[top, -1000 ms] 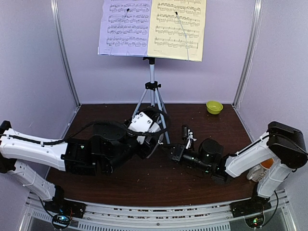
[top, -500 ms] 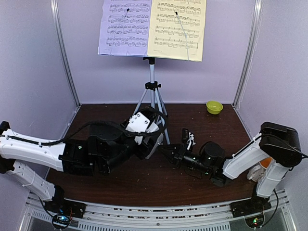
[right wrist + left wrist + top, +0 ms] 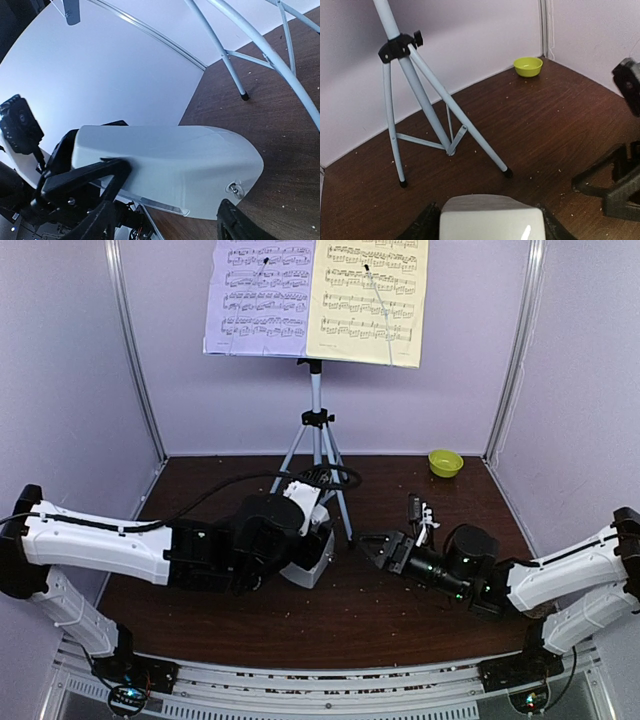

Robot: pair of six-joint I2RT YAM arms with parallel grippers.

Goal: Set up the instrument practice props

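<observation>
Metronome (image 3: 490,216) cut short
Inside the left claw (image 3: 487,226), its lower body runs off the picture's bottom edge; base unseen.

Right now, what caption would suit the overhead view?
Left claw grips the grey metronome beside the music stand's tripod; right claw open nearby.

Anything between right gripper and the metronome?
No: bare table between right gripper and metronome in the top view; the tripod foot stands just behind.
</observation>
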